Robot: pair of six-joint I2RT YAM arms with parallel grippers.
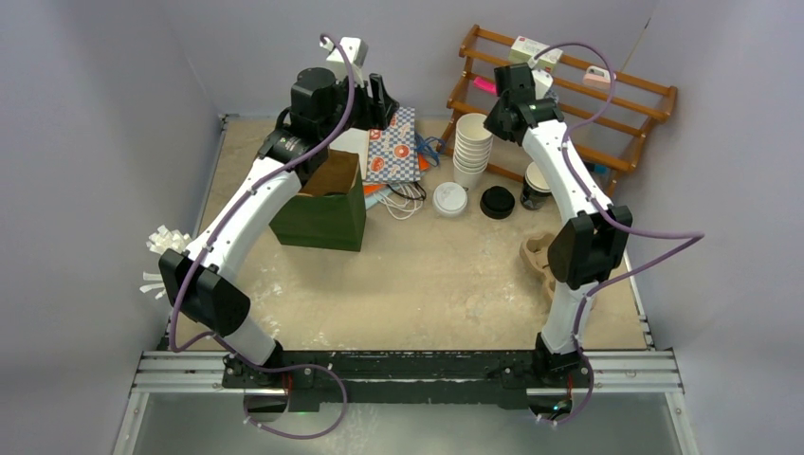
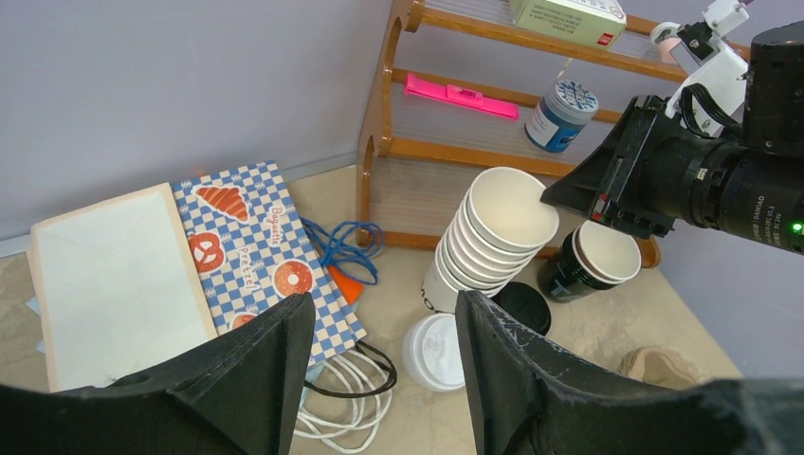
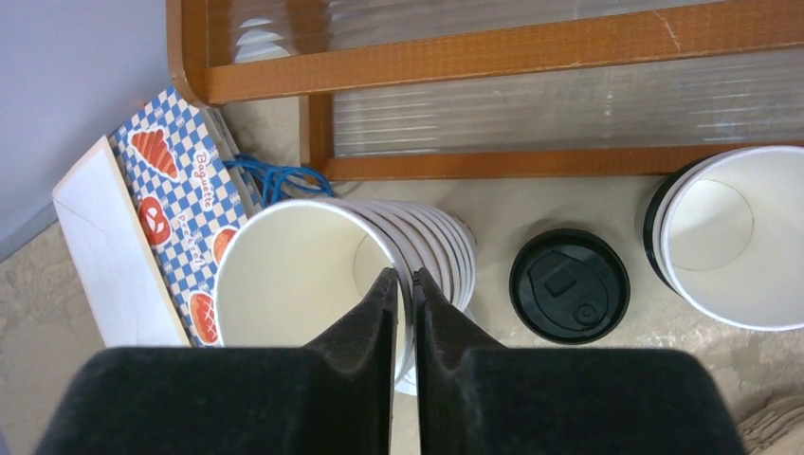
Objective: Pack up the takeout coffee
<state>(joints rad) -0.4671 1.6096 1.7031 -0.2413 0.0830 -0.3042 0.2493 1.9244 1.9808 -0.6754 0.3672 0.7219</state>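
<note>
Landmark: we place everything from the wooden rack (image 2: 455, 154) at the table's far side.
Takeout coffee (image 2: 595, 261): a dark cup standing upright at the foot of the rack, just in front of its lowest rail. Its top is open and we see no lid on it.
Lids: a white lid (image 1: 449, 199) and a black lid (image 3: 569, 284) lie flat a little farther out from the rack.
Stack of white cups (image 1: 471, 147): it leans, near the rack's left post.
Right gripper (image 3: 405, 280): narrowed to a thin slit, one finger inside and one outside the top cup (image 3: 303, 275) of the stack, pinching its wall at the rim.
Left gripper (image 2: 382, 303): spread wide and holding nothing, well to the left of the rack.
Green bag (image 1: 322, 213): open-mouthed, well left of the rack.
Step in hand: we judge the top cup is about to be drawn off the stack.
Doing it well: we would pull along the stack's lean, slowly, so the cup beneath does not ride up. We would also keep the wrist off the rack's rail and off the dark cup beside it.
</note>
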